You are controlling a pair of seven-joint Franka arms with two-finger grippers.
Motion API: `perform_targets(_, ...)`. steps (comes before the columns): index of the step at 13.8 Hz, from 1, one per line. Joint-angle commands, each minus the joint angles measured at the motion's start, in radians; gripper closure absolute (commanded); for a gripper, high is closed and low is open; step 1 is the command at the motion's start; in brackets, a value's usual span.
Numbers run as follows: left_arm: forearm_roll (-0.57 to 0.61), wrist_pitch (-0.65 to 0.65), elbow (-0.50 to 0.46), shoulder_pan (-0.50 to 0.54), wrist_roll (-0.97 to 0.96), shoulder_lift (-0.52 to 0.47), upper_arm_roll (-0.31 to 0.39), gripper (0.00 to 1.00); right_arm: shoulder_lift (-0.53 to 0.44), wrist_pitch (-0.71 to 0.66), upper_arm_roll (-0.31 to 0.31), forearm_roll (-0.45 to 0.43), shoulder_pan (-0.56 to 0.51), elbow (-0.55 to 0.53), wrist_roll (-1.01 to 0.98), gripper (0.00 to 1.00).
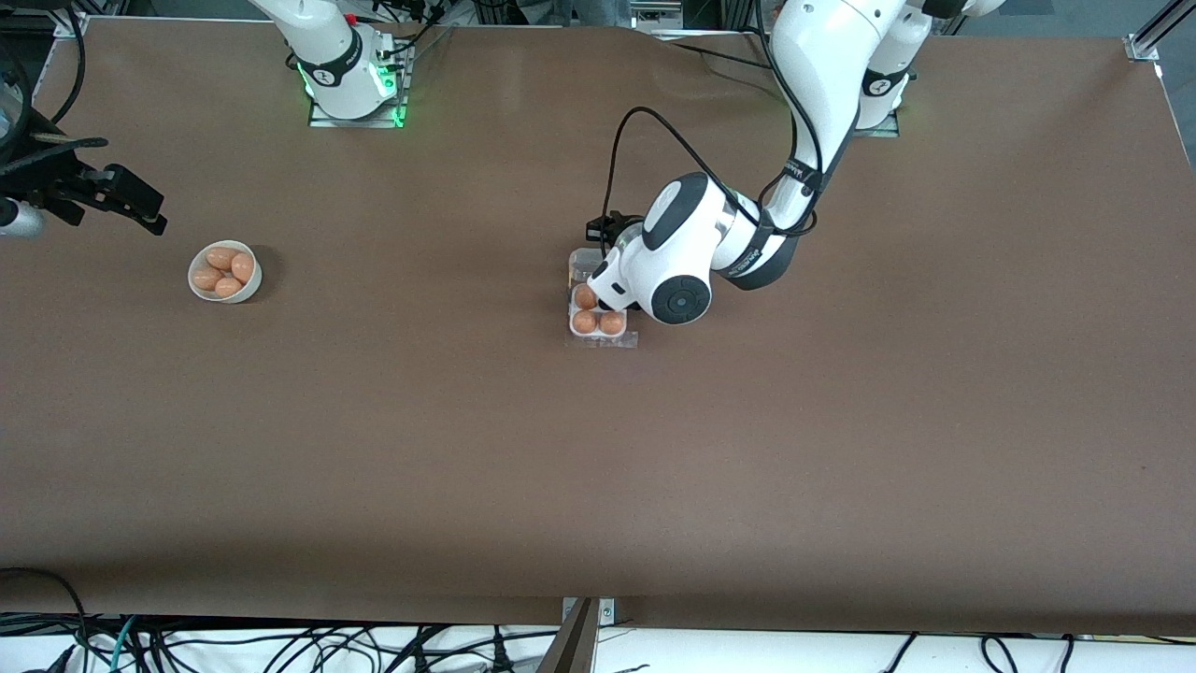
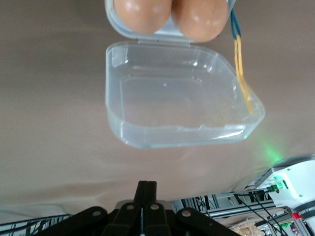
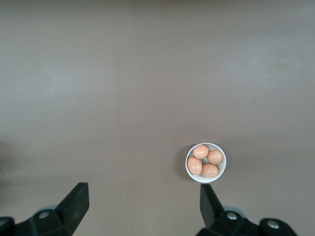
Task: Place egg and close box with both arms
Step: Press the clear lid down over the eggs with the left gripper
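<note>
We see four eggs (image 1: 598, 316) in the box (image 1: 598, 332), lid (image 2: 179, 105) open; left pincer (image 2: 145, 196) closed, empty; right pincer (image 3: 142, 204) wide open, empty, near the bowl (image 1: 225, 272); closing remains.

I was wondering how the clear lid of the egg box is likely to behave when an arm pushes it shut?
The clear lid looks thin, so it will probably flex rather than swing stiffly. It lies open flat on the table, joined to the box along one edge, so it should pivot there. The box looks light and may slide.

The brown table (image 1: 841, 421) carries a white bowl (image 1: 225, 272) of eggs toward the right arm's end and the open box (image 1: 598, 313) near its middle.
</note>
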Motion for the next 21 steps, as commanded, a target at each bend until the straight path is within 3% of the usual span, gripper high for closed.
perform_targets(1,-0.002,0.012,0.033,-0.016,-0.009,0.025,0.018,1.00,-0.007,0.016,0.005,0.020,-0.004,-0.012,-0.020,0.00)
perform_targets(10,0.009,0.160,0.037,-0.003,-0.011,0.025,0.028,1.00,0.007,0.010,-0.010,0.020,-0.010,-0.003,-0.025,0.00)
perform_targets(16,0.009,0.183,0.098,0.005,-0.002,0.023,0.093,1.00,0.014,0.021,-0.010,0.021,-0.027,-0.001,-0.042,0.00)
perform_targets(19,0.024,0.170,0.106,0.052,0.001,0.001,0.125,0.92,0.025,0.030,-0.010,0.020,-0.021,0.000,-0.039,0.00)
perform_targets(20,0.082,0.156,0.118,0.063,0.003,-0.021,0.151,0.80,0.030,0.033,-0.009,0.020,-0.019,-0.001,-0.036,0.00)
perform_targets(21,0.168,0.125,0.174,0.066,0.006,-0.041,0.165,0.59,0.030,0.033,-0.009,0.020,-0.019,-0.001,-0.036,0.00)
